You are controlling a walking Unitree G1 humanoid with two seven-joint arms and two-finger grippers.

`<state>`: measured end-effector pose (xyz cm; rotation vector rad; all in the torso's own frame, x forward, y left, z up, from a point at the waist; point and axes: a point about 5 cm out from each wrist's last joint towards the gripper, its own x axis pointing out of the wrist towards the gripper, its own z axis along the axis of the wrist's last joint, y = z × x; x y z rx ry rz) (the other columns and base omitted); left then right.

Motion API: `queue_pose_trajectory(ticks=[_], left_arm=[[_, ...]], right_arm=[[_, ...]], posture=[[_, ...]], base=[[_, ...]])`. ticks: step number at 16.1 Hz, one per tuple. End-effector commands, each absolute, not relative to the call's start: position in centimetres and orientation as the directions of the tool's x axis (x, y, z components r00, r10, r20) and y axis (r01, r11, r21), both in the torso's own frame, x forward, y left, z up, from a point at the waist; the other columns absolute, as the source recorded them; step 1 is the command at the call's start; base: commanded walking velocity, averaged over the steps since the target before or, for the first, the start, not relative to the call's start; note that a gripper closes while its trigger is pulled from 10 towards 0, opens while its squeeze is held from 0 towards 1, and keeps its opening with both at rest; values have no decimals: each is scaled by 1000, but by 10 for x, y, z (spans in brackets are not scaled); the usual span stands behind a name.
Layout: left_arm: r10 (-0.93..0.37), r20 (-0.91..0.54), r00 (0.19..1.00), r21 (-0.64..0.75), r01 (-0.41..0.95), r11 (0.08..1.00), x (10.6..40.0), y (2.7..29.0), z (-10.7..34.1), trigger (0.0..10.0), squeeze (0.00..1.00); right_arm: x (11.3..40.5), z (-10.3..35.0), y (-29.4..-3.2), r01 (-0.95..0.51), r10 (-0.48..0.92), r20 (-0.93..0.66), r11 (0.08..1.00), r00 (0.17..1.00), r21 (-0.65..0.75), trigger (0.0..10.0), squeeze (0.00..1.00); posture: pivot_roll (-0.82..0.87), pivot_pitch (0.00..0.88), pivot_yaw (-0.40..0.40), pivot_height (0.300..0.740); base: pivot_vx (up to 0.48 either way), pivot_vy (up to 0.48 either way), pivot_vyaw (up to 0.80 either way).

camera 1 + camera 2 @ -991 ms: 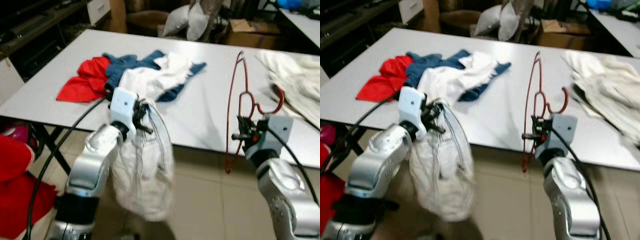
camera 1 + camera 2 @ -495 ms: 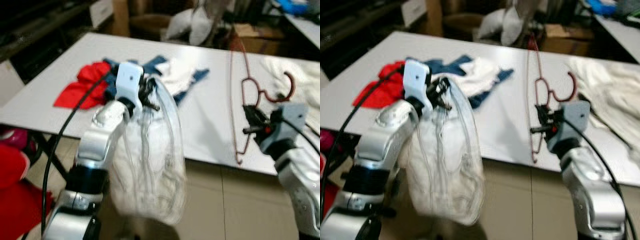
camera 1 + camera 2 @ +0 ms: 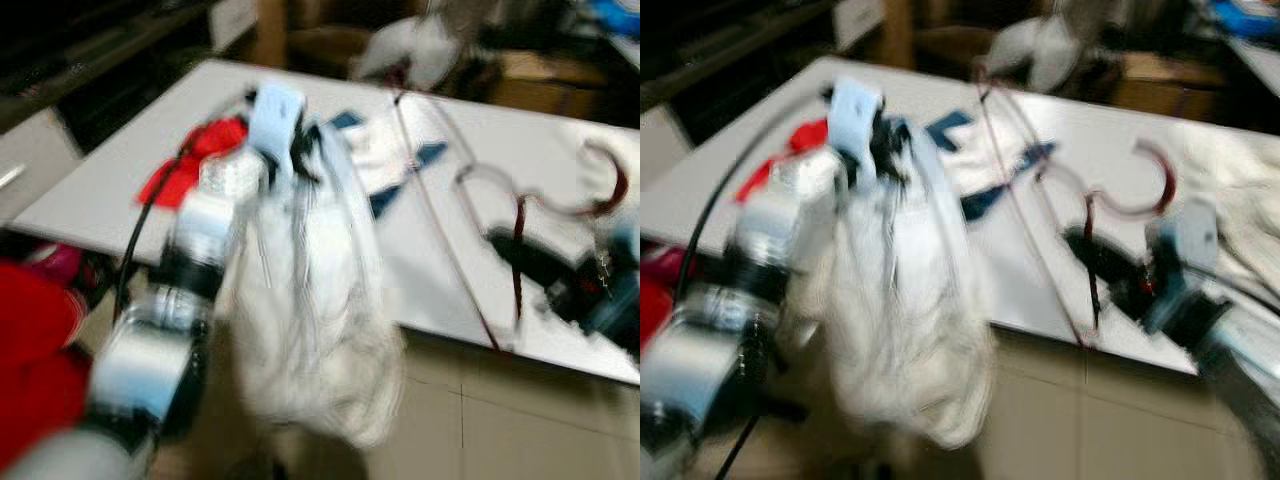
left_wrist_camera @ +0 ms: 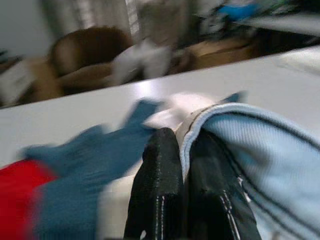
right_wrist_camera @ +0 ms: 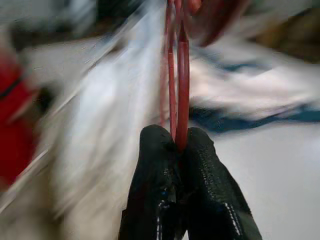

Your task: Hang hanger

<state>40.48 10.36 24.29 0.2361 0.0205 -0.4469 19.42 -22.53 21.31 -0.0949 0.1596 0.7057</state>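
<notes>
Pinching one red wire hanger [image 5: 179, 90] between closed fingers, your right gripper [image 5: 176, 145] held it tilted above the white table [image 3: 540, 170]. Your left gripper [image 4: 184, 145] clamped the collar of one white garment [image 3: 320, 300], which hung over the table's near edge. Three more garments, red [image 3: 190, 165], blue and white, lay piled behind.

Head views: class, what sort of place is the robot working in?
Probably a cluttered home workroom used for sorting laundry: a white table with loose clothes, a brown armchair and cardboard boxes behind.
</notes>
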Motion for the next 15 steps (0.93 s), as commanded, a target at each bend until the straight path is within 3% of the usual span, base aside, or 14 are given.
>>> queue_pose_trajectory(ticks=[1, 4, 9, 12, 15], left_arm=[[-423, 82, 902, 277, 387, 879, 408, 98, 284, 10000, 0], [-382, 139, 914, 325, 322, 889, 418, 88, 313, 10000, 0], [-342, 212, 915, 293, 275, 916, 422, 82, 336, 10000, 0], [-454, 256, 853, 264, 391, 882, 415, 60, 354, 10000, 0], [-531, 270, 803, 249, 475, 844, 409, 45, 360, 10000, 0]], right_arm=[[185, 223, -224, -700, 686, -171, 713, 707, -32, 10000, 0], [160, 217, -223, -785, 759, -304, 617, 576, 55, 10000, 0], [149, 213, -218, -826, 790, -382, 553, 480, 107, 10000, 0], [159, 196, -211, -817, 751, -459, 570, 475, 86, 10000, 0], [175, 191, -202, -804, 738, -432, 593, 519, 47, 10000, 0]], posture=[[-52, 0, -3, 740], [-59, 0, 5, 740], [-60, 0, 2, 740], [-61, 0, -2, 740], [-52, 0, -14, 740]], base=[[0, 0, 0], [0, 0, 0], [0, 0, 0], [0, 0, 0], [0, 0, 0]])
